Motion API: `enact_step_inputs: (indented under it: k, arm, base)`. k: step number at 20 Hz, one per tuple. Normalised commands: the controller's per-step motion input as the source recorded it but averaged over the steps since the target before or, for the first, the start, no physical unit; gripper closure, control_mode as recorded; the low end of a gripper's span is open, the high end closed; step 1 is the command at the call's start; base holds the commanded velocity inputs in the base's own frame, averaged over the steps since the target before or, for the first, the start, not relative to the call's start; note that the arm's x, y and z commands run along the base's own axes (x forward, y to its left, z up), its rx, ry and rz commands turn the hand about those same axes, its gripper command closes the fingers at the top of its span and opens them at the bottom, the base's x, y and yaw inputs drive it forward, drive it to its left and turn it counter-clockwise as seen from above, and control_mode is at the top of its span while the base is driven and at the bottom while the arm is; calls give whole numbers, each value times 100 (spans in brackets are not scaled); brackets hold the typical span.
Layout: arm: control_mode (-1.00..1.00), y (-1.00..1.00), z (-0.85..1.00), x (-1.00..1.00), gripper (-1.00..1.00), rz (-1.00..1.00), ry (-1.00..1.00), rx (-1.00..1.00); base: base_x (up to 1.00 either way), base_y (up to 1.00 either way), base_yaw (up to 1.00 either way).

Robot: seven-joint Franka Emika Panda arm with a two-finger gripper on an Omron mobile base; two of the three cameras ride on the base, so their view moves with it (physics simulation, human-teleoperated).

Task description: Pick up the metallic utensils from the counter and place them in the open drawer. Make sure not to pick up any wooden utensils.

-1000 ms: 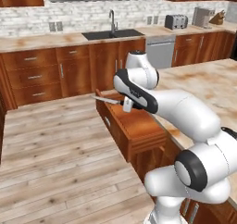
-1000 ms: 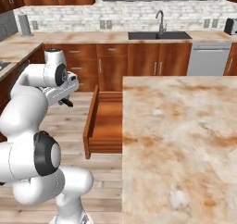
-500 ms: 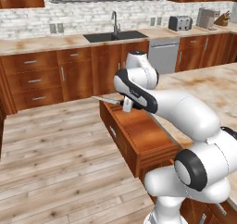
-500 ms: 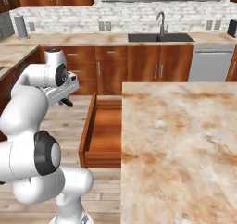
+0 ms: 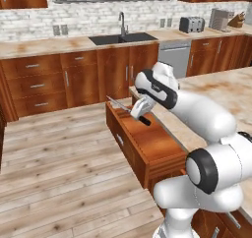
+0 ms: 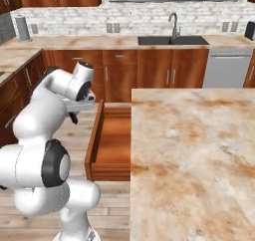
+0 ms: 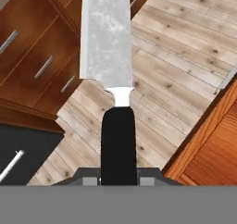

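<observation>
A: In the left base view, what is the arm doing?

B: It is reaching out over the open drawer (image 5: 147, 143), which is standing pulled out from the island below the worktop (image 5: 231, 92). The gripper (image 5: 139, 111) is holding the knife (image 5: 129, 111) tilted, blade tip up, above the drawer's far end, the silver blade pointing out to the left past the drawer's edge and the black handle sitting by the hand.

A: And the jaws?

B: They are closing on the knife's black handle.

A: Is the right base view telling the same?

B: Yes, from the other side. The hand is hanging just left of the drawer (image 6: 113, 140), near its far left corner, and the drawer's red-brown inside is lying bare. The worktop (image 6: 194, 160) of marbled beige stone is taking up the right half. The knife itself is too small there to make out clearly.

A: What is the hand view showing?

B: The knife (image 7: 111, 70) is running straight up the middle, black handle at the bottom and broad silver blade above. The jaws are pinching the handle at its lower end. Wooden floor (image 7: 185, 56) is lying beneath the blade, cabinet fronts (image 7: 41, 56) are showing at the upper left, and one corner of the drawer (image 7: 208, 144) is showing at the lower right.
</observation>
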Motion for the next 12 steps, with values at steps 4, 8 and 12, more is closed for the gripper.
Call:
enact_step_inputs:
  k: [4,8,12]
  arm:
    - [-100,-7,-40,14,100,-26,22,17]
    - [-100,-9,-27,12,100,-29,8,-16]
    - [-100,-29,-17,5,100,-51,4,-24]
  base:
    - [0,0,0]
    - [0,0,0]
    - [0,0,0]
